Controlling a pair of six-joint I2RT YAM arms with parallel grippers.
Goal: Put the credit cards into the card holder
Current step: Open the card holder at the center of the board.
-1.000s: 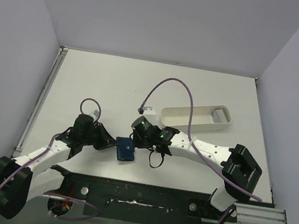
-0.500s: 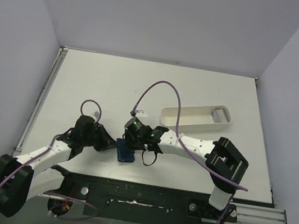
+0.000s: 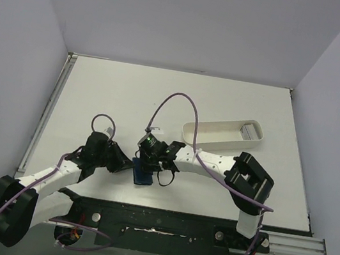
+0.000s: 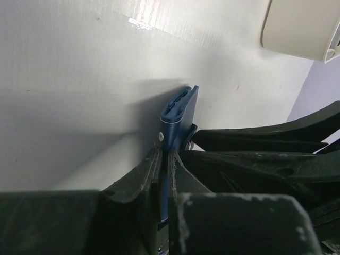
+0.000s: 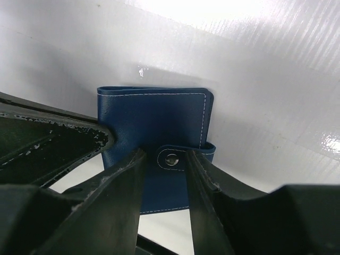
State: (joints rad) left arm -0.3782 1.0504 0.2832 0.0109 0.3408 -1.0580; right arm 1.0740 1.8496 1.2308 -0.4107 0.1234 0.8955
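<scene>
Navy card holder [image 5: 154, 119], white-stitched, tight in left claw [image 4: 164, 156]; right claw [image 5: 165, 155] ajar astride snap tab [image 5: 208, 150].

One card holder [image 3: 142, 176], one tray [image 3: 233, 138]

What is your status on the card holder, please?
Left gripper shut on card holder edge. Right gripper open, astride the snap tab. Holder closed, tab snapped. Cards not made out; white tray well aside.

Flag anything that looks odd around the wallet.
The card holder looks snapped shut though cards must go in: the left gripper pinches one edge, and the right gripper, open, straddles the snap tab.
</scene>
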